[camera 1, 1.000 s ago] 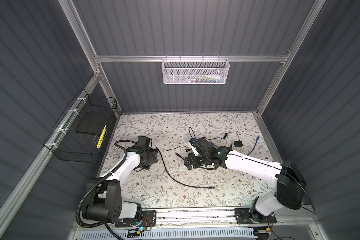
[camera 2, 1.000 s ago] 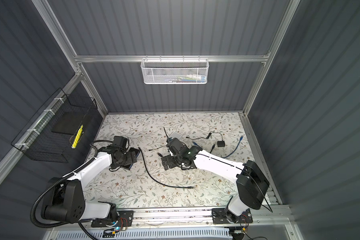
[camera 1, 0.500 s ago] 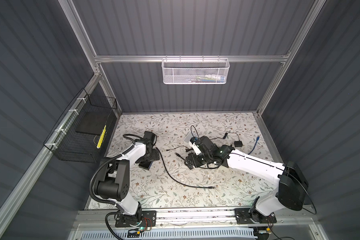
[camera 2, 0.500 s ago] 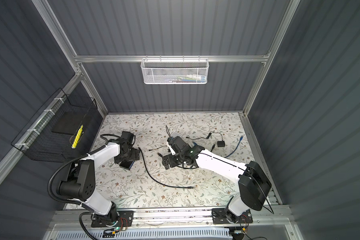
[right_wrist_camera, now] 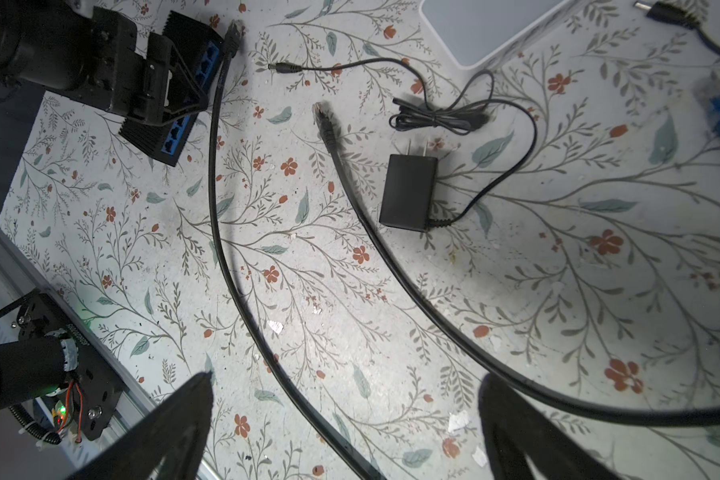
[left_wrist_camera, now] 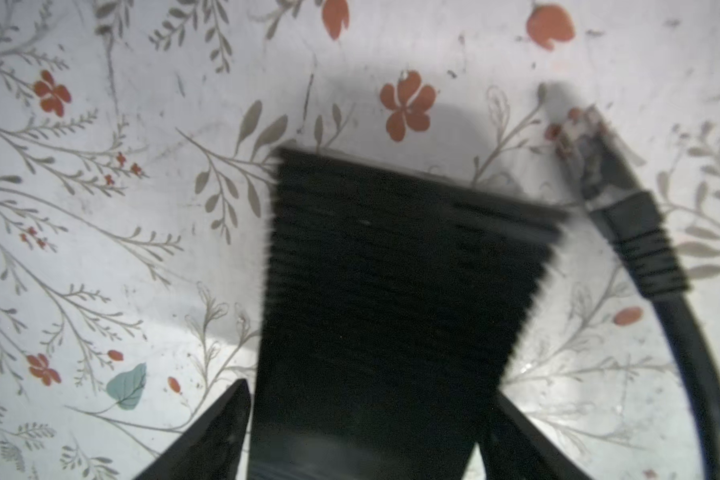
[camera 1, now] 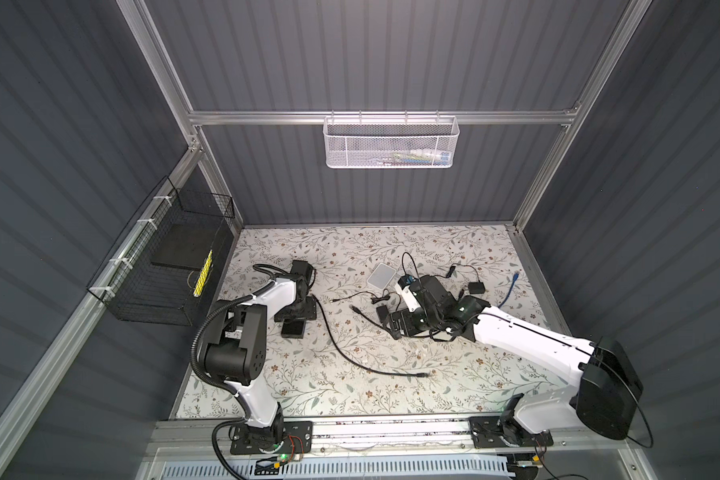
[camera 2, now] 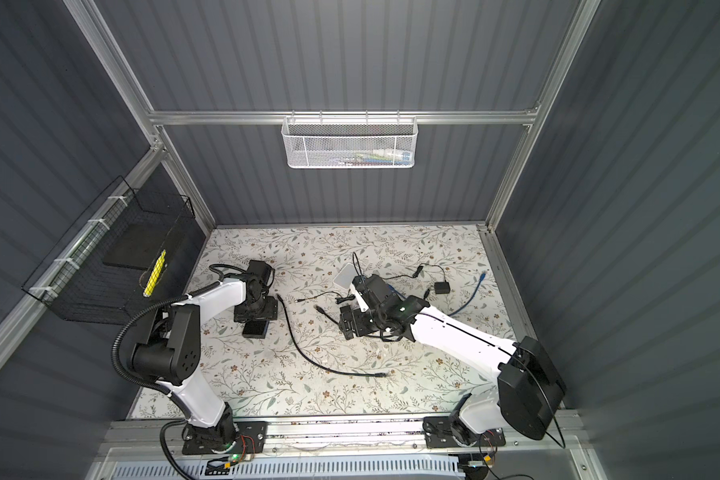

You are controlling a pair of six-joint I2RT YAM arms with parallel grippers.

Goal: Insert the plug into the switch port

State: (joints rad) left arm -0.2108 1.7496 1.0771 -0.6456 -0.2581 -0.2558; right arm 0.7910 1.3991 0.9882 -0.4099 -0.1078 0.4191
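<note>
Floral surface (camera 1: 350, 249), cables (right_wrist_camera: 225, 249) strewn | left pincer (left_wrist_camera: 371, 392) straddles switch (left_wrist_camera: 391, 270), grip unclear through blur | right pincer (right_wrist_camera: 346, 380) jaws apart, empty, over cables | plug (left_wrist_camera: 587, 158) loose just beside left pincer, unplugged | risk: left pincer across ports (right_wrist_camera: 174, 136) may block entry; off-centre squeeze could twist switch

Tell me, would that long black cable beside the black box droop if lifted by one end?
Probably floppy: the black cable lies in a loose curve, so it should droop and trail. Its plug looks rigid, likely the better grip.
</note>
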